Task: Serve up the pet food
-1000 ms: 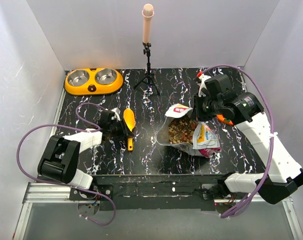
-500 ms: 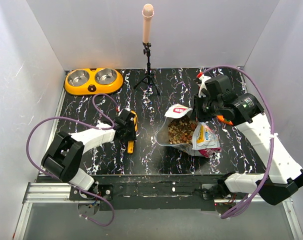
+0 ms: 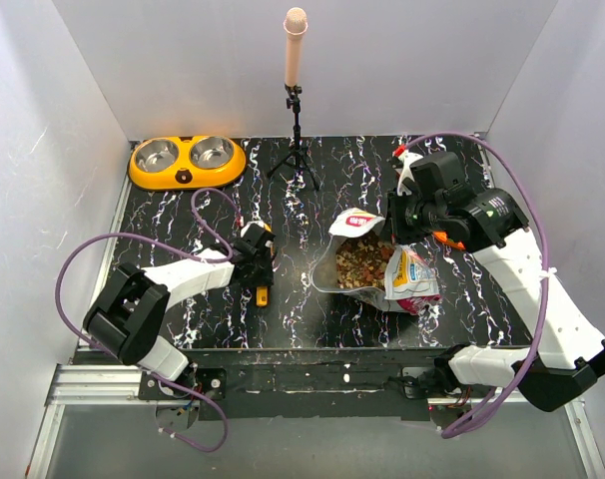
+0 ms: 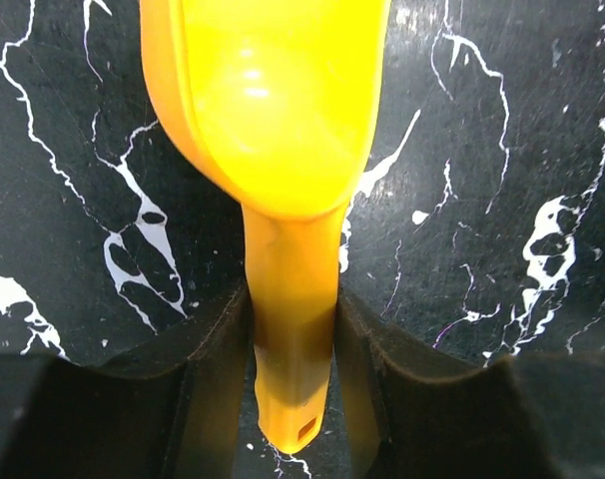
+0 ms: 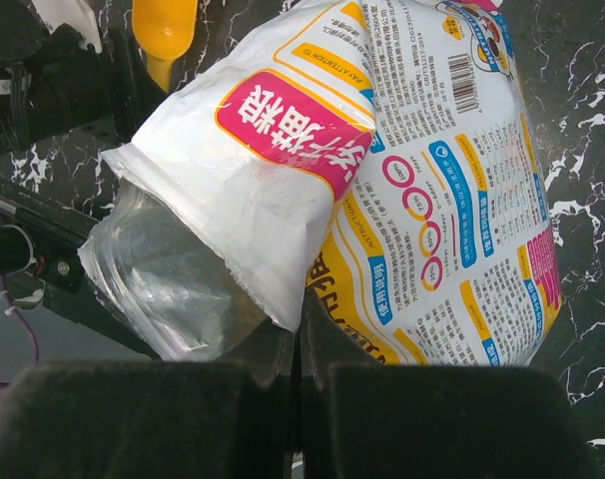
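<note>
The white bag [image 5: 432,180] is pinched at its rim by the closed right claw [image 5: 295,344], kibble [image 3: 360,261] exposed inside. The yellow scoop [image 4: 273,110] has just been reached: its handle [image 4: 291,259] is flanked closely by the left claw [image 4: 291,344], grip unconfirmed; scooping is expected next.

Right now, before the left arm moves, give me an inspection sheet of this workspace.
Surface: black table with white veining.
Job's things: open bag, pet food showing inside; yellow scoop lying on the table; orange double bowl at far left, its steel cups look empty.
Clutter: tripod stand at the back.
Grippers: left gripper straddles the scoop handle, grip unclear; right gripper shut on the bag's edge.
Cables: purple cables loop from both arms.
Surroundings: white walls on three sides.
</note>
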Action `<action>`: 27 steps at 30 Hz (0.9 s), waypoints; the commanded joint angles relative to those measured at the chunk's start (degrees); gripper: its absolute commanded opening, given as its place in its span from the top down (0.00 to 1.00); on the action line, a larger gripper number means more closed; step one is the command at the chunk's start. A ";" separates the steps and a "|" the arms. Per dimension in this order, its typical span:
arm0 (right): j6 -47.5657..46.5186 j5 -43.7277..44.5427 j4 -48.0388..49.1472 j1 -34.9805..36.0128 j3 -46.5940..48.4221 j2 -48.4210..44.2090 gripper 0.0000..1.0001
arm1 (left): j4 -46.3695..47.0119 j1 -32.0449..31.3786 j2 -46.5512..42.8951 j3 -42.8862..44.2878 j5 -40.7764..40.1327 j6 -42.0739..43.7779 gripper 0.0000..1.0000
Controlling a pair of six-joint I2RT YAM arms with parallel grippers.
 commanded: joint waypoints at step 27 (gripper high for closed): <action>1.23 -5.51 8.24 0.37 0.88 -4.02 0.99 | -10.81 -10.07 3.24 7.64 -12.63 -4.71 0.51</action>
